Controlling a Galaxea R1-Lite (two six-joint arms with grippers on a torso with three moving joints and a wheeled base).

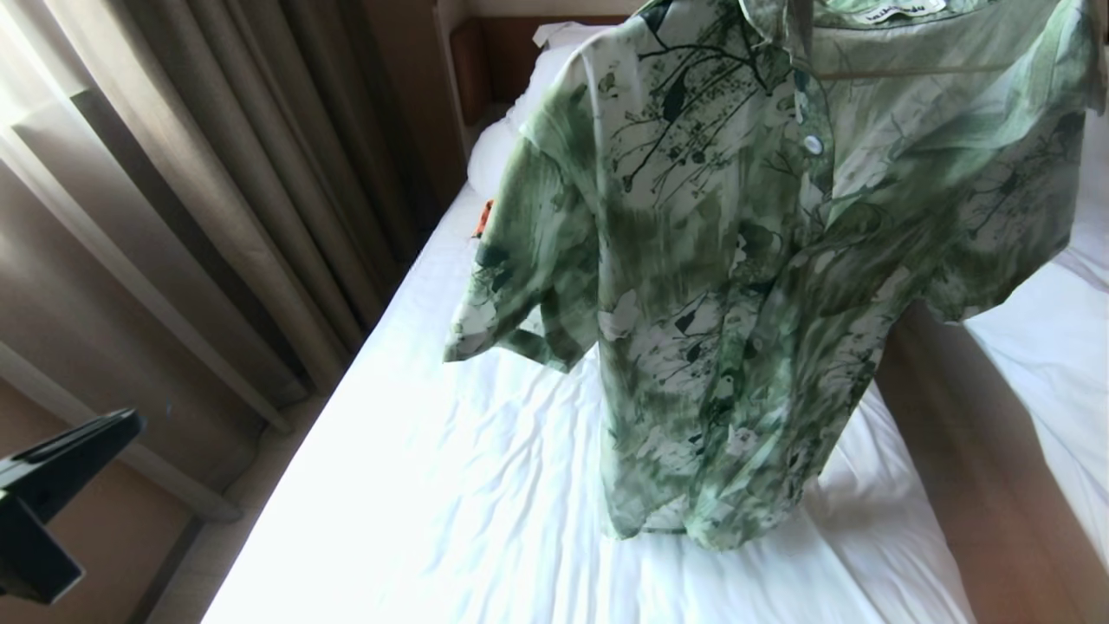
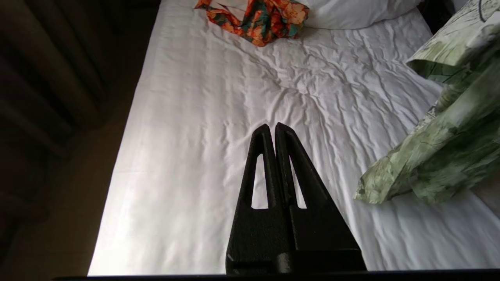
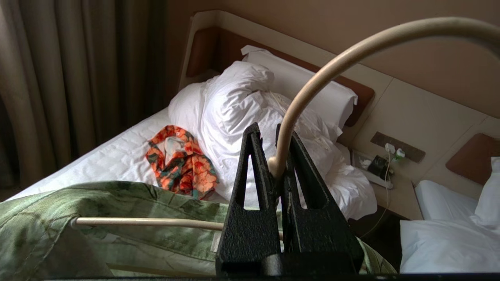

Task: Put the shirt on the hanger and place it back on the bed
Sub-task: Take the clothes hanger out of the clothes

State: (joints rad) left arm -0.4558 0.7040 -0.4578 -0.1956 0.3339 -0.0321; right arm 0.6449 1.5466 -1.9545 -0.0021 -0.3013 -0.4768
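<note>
While shirt [image 1: 736, 286] hangs high over bed [image 1: 485, 485], hem brushing sheet, head view suggests ready for lay-down. Left wrist view: left end effector [image 2: 272, 127] together, empty, clear of cloth. Right wrist view: right end effector [image 3: 269, 134] clamped on hanger [image 3: 312, 86] neck, bearing weight.

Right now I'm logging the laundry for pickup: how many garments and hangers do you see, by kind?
Green leafy shirt: 1, hanging above the bed
Orange patterned garment: 1, lying by the pillows
Hanger: 1, inside the shirt, its hook in the right gripper
Total: 3
</note>
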